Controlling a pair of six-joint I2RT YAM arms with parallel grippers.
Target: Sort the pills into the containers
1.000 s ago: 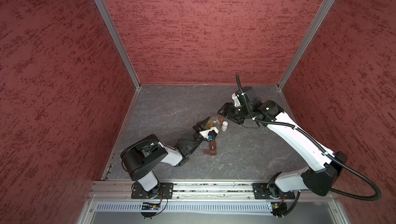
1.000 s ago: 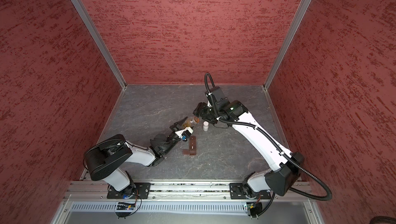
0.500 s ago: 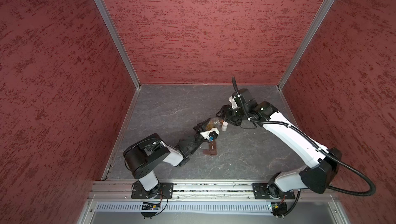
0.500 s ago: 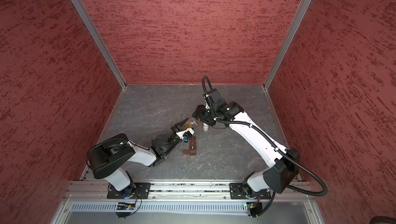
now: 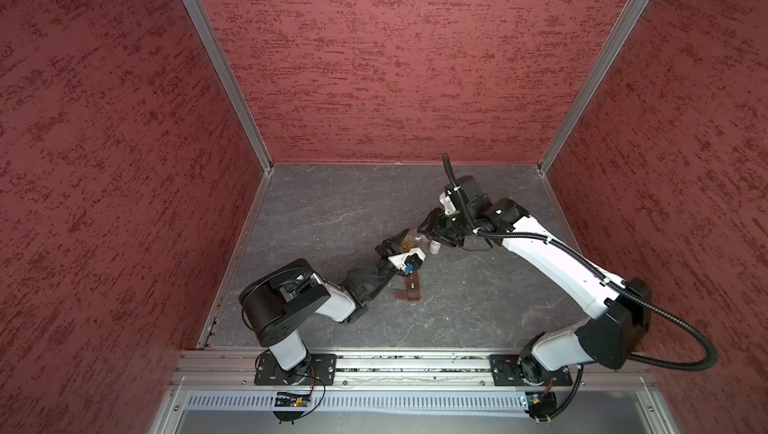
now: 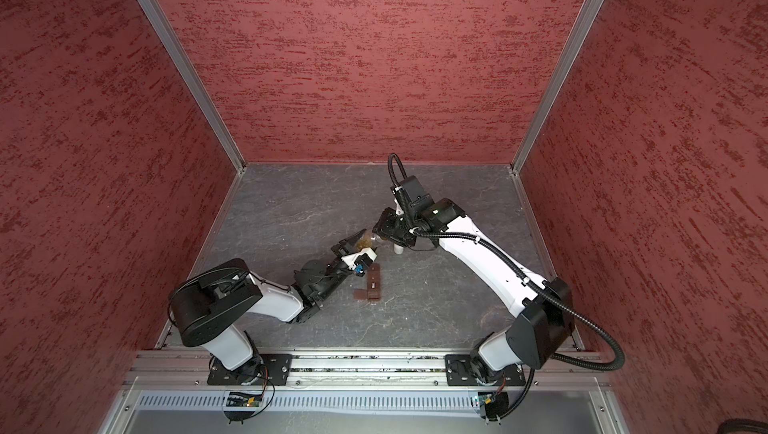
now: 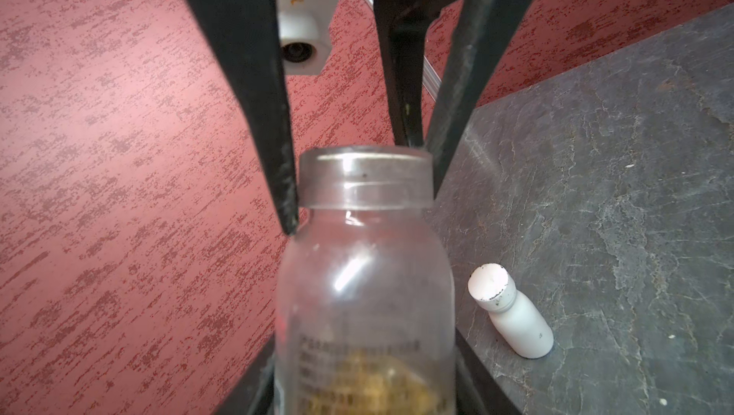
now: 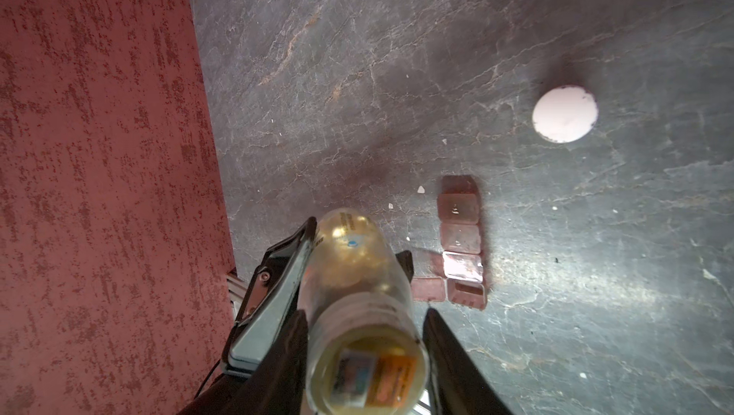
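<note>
Above grey slate [image 5: 332,203] our left gripper [image 5: 409,243] clamps the bottle [image 7: 365,293], its cap [image 7: 365,182] pointing between the jaws of our right gripper [image 5: 427,236]; whether they pinch it, we cannot tell.

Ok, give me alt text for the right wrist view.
A clear bottle, held by the left gripper, points its cap at the camera, flanked by the right gripper. Beyond, on the grey table: a brown pill box with one lid open, a white bottle, scattered white bits.
</note>
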